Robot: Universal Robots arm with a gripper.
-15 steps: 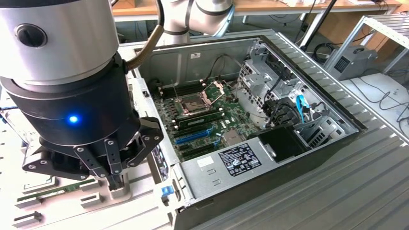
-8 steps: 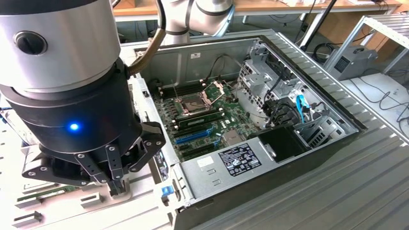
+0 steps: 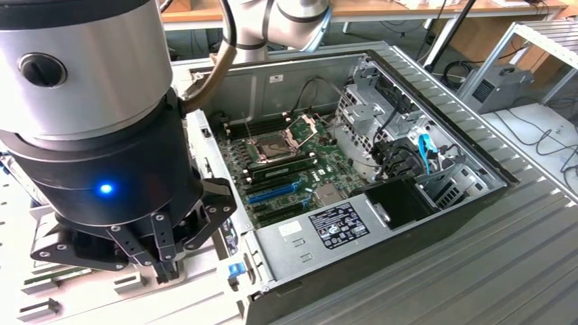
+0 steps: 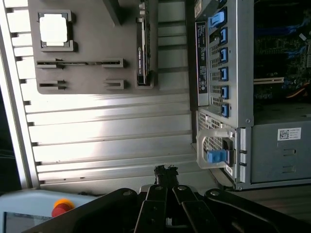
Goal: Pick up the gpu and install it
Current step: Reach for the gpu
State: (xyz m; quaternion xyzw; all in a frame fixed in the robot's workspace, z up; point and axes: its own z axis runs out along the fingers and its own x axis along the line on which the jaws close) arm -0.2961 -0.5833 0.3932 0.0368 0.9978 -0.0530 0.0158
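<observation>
Grey tray, seen from the wrist, holds the gpu; claw pressed together, empty

The gripper points straight down, its two black fingers drawn together so that the fingertips meet in one narrow tip. Just above the gripper, black linkage bars with silvery pivot screws fan out to either side and join a broad black housing, where a small blue light glows. Higher still sits a silvery cylindrical wrist section with a round black cap. A tan corrugated hose climbs away from the gripper toward a pale grey arm joint far behind it
</observation>
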